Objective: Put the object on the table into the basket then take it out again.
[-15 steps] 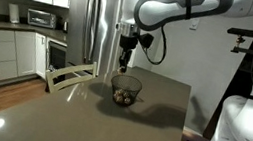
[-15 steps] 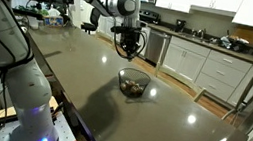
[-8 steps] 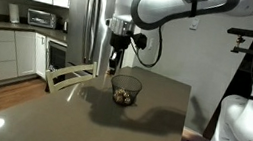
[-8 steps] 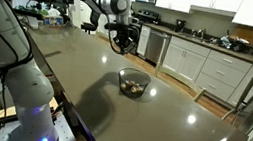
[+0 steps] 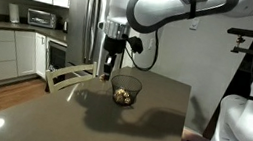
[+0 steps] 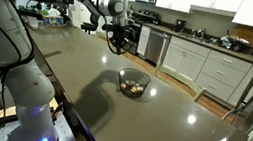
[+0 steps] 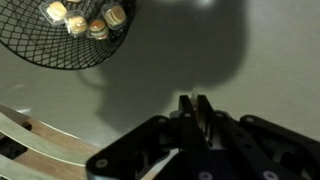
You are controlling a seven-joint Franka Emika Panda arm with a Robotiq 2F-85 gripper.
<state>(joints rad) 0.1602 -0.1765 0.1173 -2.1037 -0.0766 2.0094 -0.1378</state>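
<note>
A: Where was the end effector (image 5: pixel 111 52)?

B: In both exterior views it hung above the desk (image 5: pixel 154 125), clear of the glossy top; it pointed down, off to one side of the basket (image 5: pixel 125 81) and not over it.

A: And its fingers (image 7: pixel 186 105)?

B: The wrist view showed the two of them drawn together, with hardly any gap; a small pale item showed pinched between the tips.

A: Where was the object, then?

B: Several small cream lumps (image 7: pixel 77 25) lay bunched on the bottom of the basket; whether the task's was one of these or the one between the tips I could not tell; in an exterior view they showed through the mesh as a pale cluster (image 6: pixel 134 85).

A: And the basket itself?

B: It stood upright on the desk; dark wire mesh, see-through, the rim wider than the base; in the wrist view it sat at the top left, partly cut off by the edge; a broad dark shadow lay on the desk beside it.

A: What stood around?

B: A pale wooden chair back (image 5: pixel 71 71) stood at the desk's edge, below the end effector's side; a steel fridge (image 5: pixel 94 15) rose behind it; white cabinets (image 6: pixel 208 68) ran along the wall beyond the desk.
</note>
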